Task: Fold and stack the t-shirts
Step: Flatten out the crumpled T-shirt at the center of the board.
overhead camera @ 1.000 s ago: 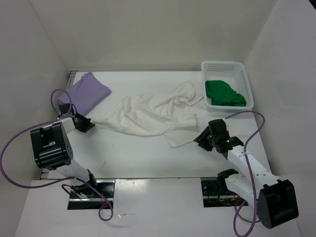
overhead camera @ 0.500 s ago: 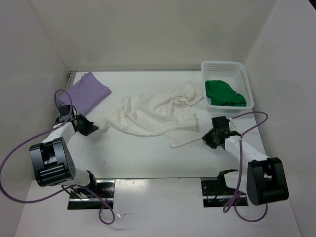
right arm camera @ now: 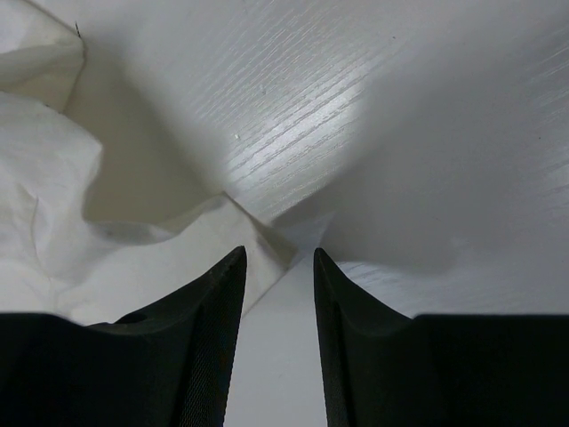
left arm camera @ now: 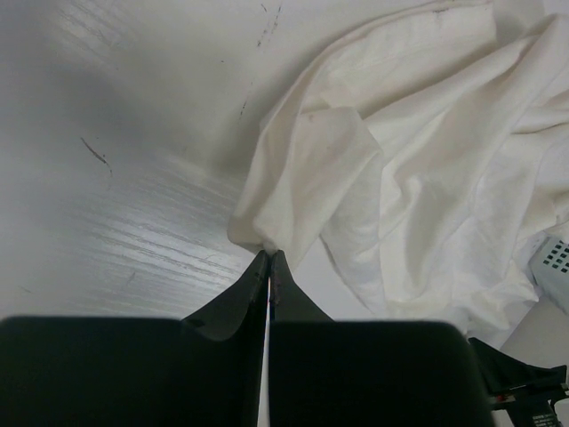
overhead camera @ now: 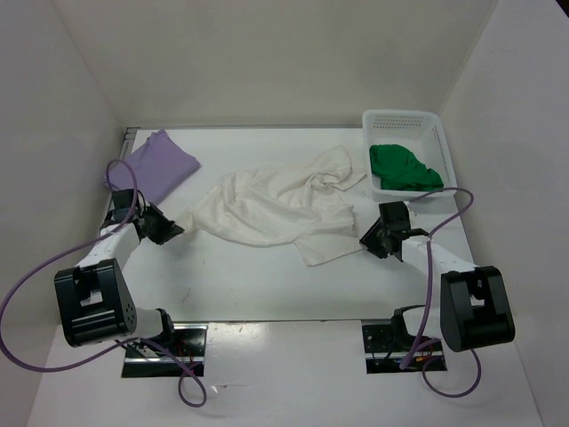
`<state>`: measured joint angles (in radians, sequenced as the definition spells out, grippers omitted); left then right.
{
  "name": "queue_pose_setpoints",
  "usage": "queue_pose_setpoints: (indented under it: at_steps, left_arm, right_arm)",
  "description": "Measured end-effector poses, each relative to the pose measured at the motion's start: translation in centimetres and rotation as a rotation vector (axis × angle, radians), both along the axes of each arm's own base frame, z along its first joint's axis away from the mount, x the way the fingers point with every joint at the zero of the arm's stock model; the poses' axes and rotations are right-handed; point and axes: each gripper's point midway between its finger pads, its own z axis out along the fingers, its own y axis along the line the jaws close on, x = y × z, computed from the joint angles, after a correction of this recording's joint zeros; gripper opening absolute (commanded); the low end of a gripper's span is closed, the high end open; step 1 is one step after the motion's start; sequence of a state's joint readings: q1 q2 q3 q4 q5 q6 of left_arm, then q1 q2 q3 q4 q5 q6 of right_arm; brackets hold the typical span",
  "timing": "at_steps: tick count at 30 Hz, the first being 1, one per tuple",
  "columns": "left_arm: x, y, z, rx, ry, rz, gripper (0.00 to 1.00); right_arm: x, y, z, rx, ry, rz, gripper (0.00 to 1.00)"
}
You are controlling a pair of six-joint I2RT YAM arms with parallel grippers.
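Note:
A crumpled white t-shirt (overhead camera: 276, 209) lies spread across the middle of the table. My left gripper (overhead camera: 178, 228) is shut on its left corner; in the left wrist view the white t-shirt (left arm camera: 418, 178) runs down to a pinched tip at the left gripper (left arm camera: 268, 256). My right gripper (overhead camera: 364, 242) stands open low at the shirt's right edge. In the right wrist view a corner of the white t-shirt (right arm camera: 240, 222) lies between the fingers of the right gripper (right arm camera: 277, 256). A lavender t-shirt (overhead camera: 158, 165) lies at the back left. A green t-shirt (overhead camera: 404, 169) sits in the basket.
The white perforated basket (overhead camera: 400, 118) stands at the back right corner, and its edge (left arm camera: 556, 258) shows in the left wrist view. Walls close in the table on the left, back and right. Purple cables (overhead camera: 444, 209) loop beside both arms.
The right gripper has come down low over the table, and the left gripper has risen a little. The left gripper shifted slightly right with the shirt corner, which slackened. The right gripper moved right, then back in to the shirt's right corner.

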<state>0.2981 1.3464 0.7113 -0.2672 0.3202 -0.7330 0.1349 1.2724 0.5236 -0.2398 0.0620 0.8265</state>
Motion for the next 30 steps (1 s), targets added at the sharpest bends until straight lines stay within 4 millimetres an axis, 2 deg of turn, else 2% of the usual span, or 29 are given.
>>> queue_pose_setpoints:
  at_steps: [6, 16, 27, 30]
  left_arm:
    - [-0.2, -0.1, -0.3, -0.001, 0.005, 0.000, 0.00]
    - [-0.3, -0.1, -0.3, -0.002, 0.006, 0.000, 0.00]
    - [-0.2, 0.1, 0.2, 0.013, -0.014, 0.004, 0.00]
    - [-0.2, 0.1, 0.4, 0.016, -0.019, 0.004, 0.00]
  right_arm:
    - [-0.1, 0.4, -0.1, 0.003, 0.007, 0.043, 0.39]
    - [0.9, 1.0, -0.1, -0.008, 0.022, 0.094, 0.35]
    - [0.7, 1.1, -0.2, -0.016, 0.026, 0.117, 0.06]
    - [0.6, 1.4, -0.2, -0.019, 0.026, 0.124, 0.01]
